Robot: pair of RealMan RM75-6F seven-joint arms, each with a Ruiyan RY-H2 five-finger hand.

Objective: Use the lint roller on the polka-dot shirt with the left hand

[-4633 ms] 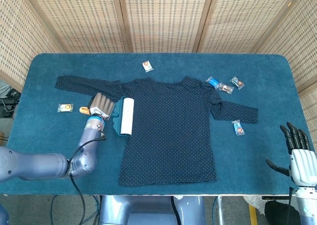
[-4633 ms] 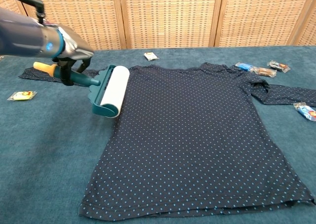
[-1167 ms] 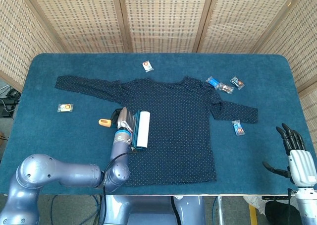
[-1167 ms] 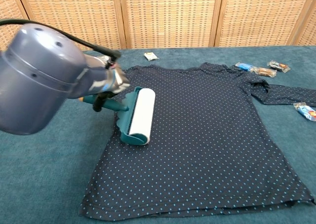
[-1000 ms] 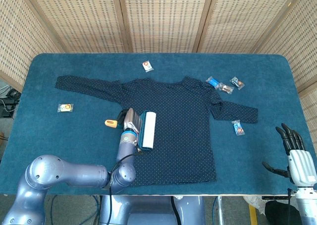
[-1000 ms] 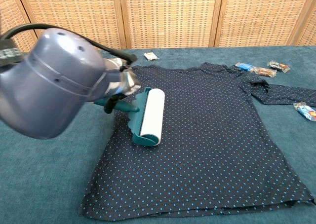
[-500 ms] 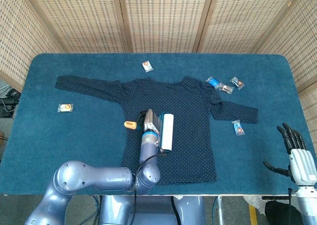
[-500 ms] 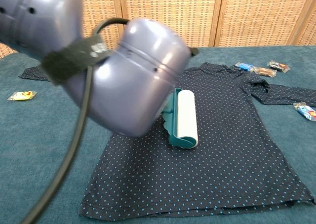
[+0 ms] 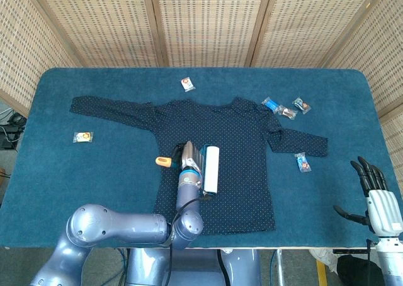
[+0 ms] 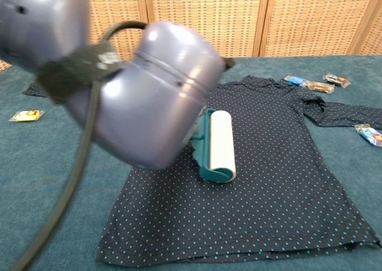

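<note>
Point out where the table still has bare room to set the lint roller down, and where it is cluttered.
Bare table lies left of the polka-dot shirt, below the lone packet, and along the front right between the hem and the right hand. Crowded: wrapped snacks around the right sleeve. The left hand holds the lint roller mid-shirt.

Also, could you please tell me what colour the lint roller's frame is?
The lint roller has a teal frame around its white roll, clearest in the chest view.

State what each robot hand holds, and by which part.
The left hand holds the lint roller by its handle, roller on the polka-dot shirt. The right hand holds nothing.
</note>
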